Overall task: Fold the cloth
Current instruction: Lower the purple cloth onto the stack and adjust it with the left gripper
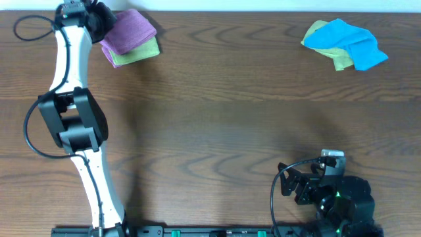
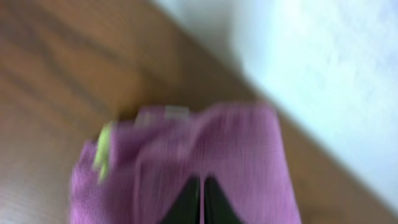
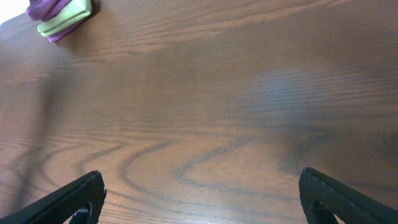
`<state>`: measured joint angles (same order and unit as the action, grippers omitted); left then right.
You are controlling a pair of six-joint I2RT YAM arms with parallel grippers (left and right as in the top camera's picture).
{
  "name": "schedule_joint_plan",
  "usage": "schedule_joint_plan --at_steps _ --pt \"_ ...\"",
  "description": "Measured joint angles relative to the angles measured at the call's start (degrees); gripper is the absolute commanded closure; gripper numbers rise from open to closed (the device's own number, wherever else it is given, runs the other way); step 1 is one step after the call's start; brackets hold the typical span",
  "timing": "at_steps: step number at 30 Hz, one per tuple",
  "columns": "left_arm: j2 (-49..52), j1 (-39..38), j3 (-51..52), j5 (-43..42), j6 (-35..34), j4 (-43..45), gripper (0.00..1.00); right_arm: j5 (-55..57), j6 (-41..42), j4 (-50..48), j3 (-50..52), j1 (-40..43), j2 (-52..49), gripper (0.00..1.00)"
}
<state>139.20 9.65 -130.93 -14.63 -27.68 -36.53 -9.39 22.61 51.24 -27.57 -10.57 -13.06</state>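
The cloth (image 1: 131, 27) sits folded at 11 o'clock on the worktop (image 1: 217, 112), stacked on a lime-green cloth (image 1: 141, 51). The left claw (image 2: 200, 186) is at its 9 o'clock edge, fingers pressed together and apparently pinching a layer, though the wrist view is blurred. The fold should finish best if the pinched edge is lowered flush with the layer beneath and released only once flat, without dragging the green cloth. The right claw (image 3: 202, 180) is spread wide at 5 o'clock, well apart.
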Motion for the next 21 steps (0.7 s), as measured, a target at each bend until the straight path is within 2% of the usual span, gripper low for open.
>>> schedule_joint_plan --at_steps 9,12,13,14,15,17,21 --pt "-0.02 -0.44 -12.41 2.34 9.27 -21.66 0.94 0.00 0.00 0.02 0.02 0.00 0.00 0.01" --pt "-0.02 -1.25 -15.10 4.24 12.04 -27.10 0.75 -0.02 0.00 0.02 0.00 0.00 0.00 0.01" --pt "-0.02 -1.60 -15.76 4.61 12.72 -28.28 0.63 -0.02 0.00 0.04 0.02 0.00 0.00 0.01" --pt "-0.02 -2.03 -16.44 4.96 13.22 -29.53 0.50 0.00 0.00 0.02 0.02 0.00 0.02 0.01" --pt "-0.02 -2.45 -16.90 5.22 13.35 -30.51 0.29 0.00 0.00 0.02 0.00 0.00 0.02 0.01" --pt "-0.02 -3.52 -17.55 5.86 14.03 -32.11 0.04 -0.02 0.00 0.02 0.00 0.00 0.02 0.01" --pt "-0.02 -5.33 -17.68 6.08 14.27 -33.97 0.04 -0.02 0.00 0.02 0.00 0.00 0.02 0.01"
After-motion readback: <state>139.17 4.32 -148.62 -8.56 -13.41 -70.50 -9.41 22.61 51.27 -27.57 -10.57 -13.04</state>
